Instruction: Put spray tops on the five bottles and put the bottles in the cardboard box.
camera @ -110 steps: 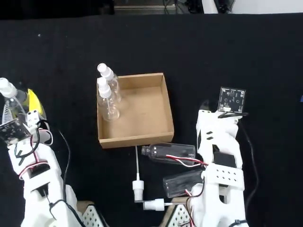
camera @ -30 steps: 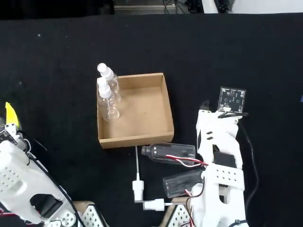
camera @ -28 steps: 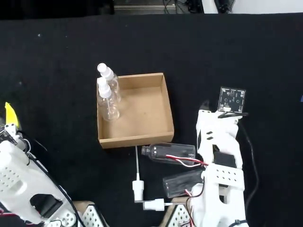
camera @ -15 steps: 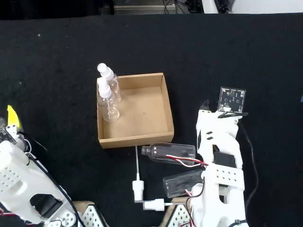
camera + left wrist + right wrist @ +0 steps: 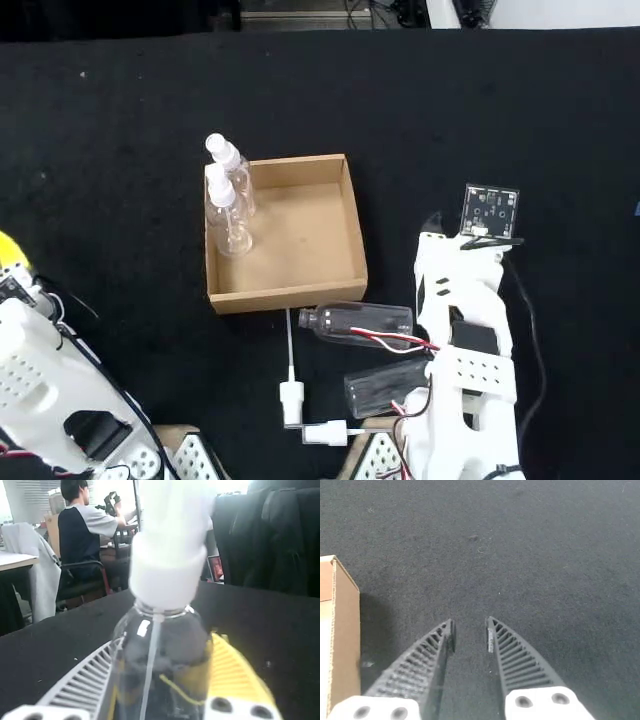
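The left gripper (image 5: 165, 642) is half open around a clear bottle (image 5: 160, 675), with its yellow finger (image 5: 235, 672) on one side of the body and its white ribbed finger (image 5: 80, 692) on the other. The bottle wears a white spray top (image 5: 170, 555). Its long axis runs up the left wrist view, cap uppermost, with the dip tube visible down the middle. In the high view this gripper's yellow tip (image 5: 10, 250) sits at the far left edge of the frame, about mid-height. The cardboard box (image 5: 290, 297) therefore lies to its right and slightly up, well apart across black table (image 5: 130, 150). The coming move seems to turn on this relation: this arm is at the finished bottle, and that bottle has to travel rightward over the box's left wall. Two capped bottles (image 5: 232, 225) stand right at that left wall, one above the other in the frame, apparently inside the box. The open floor of the box is to their right, so this bottle would probably need to clear them and come down upright beyond. The right gripper (image 5: 470, 627) is empty, its fingers a little apart over the table, just right of the box in the high view. An uncapped bottle (image 5: 355, 322) lies on its side below the box's lower right corner. Another bare one (image 5: 385, 387) lies lower, partly under the right arm. Two loose spray tops (image 5: 291, 395) lie at lower centre, nearer that arm.
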Robot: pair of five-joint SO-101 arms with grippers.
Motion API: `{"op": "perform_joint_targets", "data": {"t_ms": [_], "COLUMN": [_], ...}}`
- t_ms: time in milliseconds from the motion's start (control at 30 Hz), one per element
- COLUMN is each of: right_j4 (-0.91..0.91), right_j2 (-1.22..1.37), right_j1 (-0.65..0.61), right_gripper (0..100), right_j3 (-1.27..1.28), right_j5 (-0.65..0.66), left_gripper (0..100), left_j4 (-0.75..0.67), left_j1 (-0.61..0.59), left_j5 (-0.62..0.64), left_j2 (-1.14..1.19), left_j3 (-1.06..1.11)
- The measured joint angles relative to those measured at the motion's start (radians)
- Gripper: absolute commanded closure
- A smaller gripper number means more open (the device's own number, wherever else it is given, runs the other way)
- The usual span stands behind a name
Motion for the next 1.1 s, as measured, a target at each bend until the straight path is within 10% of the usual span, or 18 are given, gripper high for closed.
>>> {"op": "perform_joint_targets", "data": {"t_ms": [333,1100], "right_j4": [0.0,0.0], "right_j2": [0.0,0.0], "right_j1": [0.0,0.0], "right_gripper": [91.3,91.3], "right_j3": [0.0,0.0], "right_j5": [0.0,0.0], "left_gripper": [68,68], "left_j4": [0.173,0.072], "left_j1": [0.002,0.005], "left_j5": [0.0,0.0], "left_j2": [-0.002,-0.002], "left_j3": [0.018,-0.041]}}
